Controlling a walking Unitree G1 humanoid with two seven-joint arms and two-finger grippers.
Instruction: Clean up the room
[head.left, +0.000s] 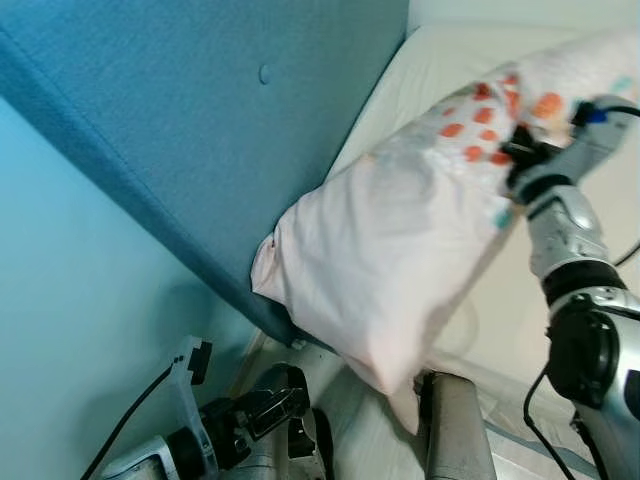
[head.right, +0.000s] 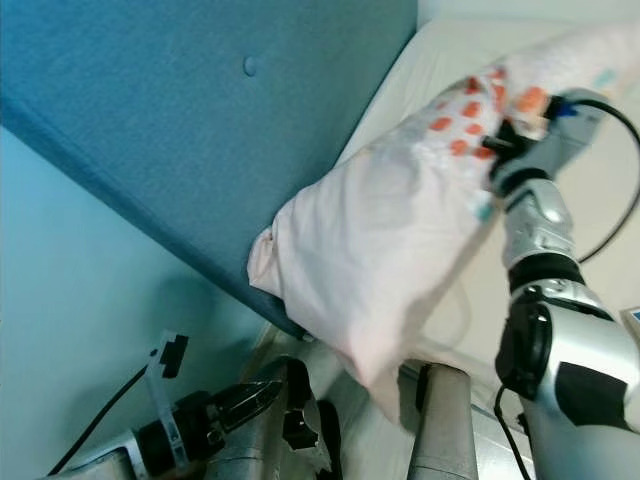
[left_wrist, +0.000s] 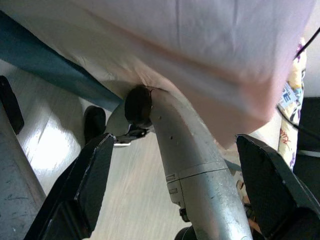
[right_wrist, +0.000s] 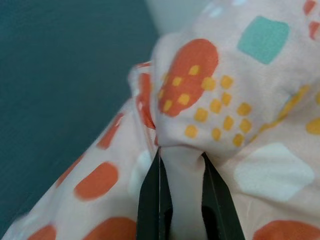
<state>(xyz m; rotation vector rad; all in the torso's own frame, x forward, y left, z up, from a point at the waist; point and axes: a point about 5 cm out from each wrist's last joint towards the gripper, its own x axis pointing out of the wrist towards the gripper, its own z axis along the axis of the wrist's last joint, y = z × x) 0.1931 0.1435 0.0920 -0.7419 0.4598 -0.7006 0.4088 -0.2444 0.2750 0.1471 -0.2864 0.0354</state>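
A pale pink pillow (head.left: 400, 240) with orange and teal patches hangs in the air beside the blue headboard (head.left: 200, 120), its low corner drooping toward the floor. My right gripper (head.left: 520, 150) is shut on a fold of its patterned cover near the top; in the right wrist view the cloth (right_wrist: 182, 170) is pinched between the two black fingers (right_wrist: 150, 200). My left gripper (head.right: 255, 398) is low by the floor under the pillow, fingers spread wide apart in the left wrist view, holding nothing.
The bed's white mattress (head.left: 440, 60) runs along the headboard at the upper right. A light blue wall (head.left: 70, 300) stands on the left. A grey metal limb (head.left: 455, 430) rises below the pillow. Pale floor (left_wrist: 50, 145) lies underneath.
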